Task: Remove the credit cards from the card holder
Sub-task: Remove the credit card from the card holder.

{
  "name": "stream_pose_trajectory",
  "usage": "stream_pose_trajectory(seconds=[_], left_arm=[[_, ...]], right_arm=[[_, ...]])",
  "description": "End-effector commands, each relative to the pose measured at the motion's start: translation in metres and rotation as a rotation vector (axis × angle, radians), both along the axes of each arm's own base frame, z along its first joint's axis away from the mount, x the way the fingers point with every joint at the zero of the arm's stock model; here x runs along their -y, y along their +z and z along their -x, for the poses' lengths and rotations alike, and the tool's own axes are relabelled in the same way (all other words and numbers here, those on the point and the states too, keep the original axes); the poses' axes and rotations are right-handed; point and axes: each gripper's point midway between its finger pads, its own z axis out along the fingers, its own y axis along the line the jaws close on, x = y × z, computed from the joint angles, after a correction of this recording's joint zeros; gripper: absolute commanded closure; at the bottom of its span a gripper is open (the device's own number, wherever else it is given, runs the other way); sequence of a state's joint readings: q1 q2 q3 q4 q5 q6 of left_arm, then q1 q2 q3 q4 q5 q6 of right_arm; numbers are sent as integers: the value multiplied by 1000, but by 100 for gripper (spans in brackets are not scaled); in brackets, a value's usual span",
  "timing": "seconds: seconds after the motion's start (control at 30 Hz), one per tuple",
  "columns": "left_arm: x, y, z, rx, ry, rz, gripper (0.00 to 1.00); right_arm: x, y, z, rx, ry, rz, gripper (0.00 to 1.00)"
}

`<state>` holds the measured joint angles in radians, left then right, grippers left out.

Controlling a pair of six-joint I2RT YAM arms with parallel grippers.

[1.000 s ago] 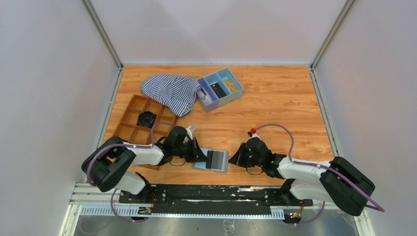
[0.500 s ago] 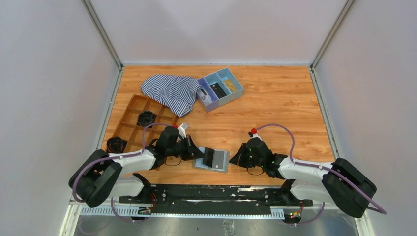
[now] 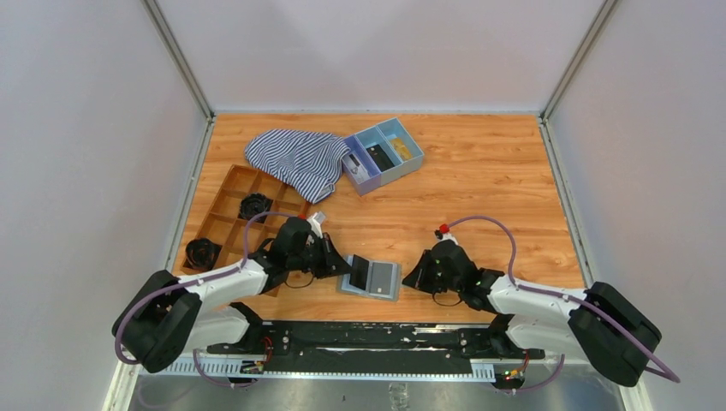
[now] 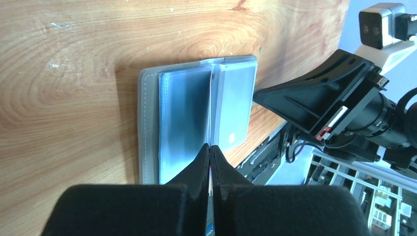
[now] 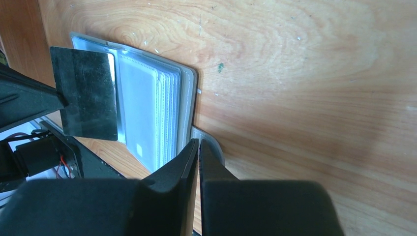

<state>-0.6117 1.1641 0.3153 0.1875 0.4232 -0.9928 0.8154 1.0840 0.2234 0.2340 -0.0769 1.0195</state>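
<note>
Left gripper (image 4: 210,146) is clamped tight on the edge of one dark credit card (image 5: 88,93). It holds the card on edge above the left half of the card holder (image 3: 383,281). In the left wrist view the card shows only as a thin line running from the fingertips towards the holder's spine. Whether its far edge is clear of the pocket cannot be told.

The card holder lies open and flat on the tabletop (image 3: 479,188), near the front edge and between the two arms. Its pale blue-grey pockets face up, and a stack of clear sleeves shows on the right half.

The right gripper (image 5: 198,143) sits low at the holder's right edge. Its jaws are almost together on the grey tab (image 5: 210,143) that sticks out from that edge, pinning the holder in place.

Farther back, well apart from the holder, a striped cloth (image 3: 295,158) lies partly over a brown divided tray (image 3: 224,224). Just beside the cloth stands a blue tray (image 3: 402,161) with small items in its compartments.
</note>
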Motion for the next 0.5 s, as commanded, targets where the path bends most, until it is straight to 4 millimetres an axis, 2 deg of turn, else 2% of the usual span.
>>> stream_pose_trajectory(seconds=[0.0,0.1,0.23,0.47], left_arm=[[1,2,-3,11,-20,-13,100],[4,10,-5,21,-26,5,100],[5,15,-8,34,-22,14,100],[3,1,-6,11,-32,-24,100]], right_arm=[[16,-8,6,1,9,86,92],[9,11,-1,49,18,49,90],[-2,34,-9,111,40,6,81],[-45,57,-16,131,176,-65,79]])
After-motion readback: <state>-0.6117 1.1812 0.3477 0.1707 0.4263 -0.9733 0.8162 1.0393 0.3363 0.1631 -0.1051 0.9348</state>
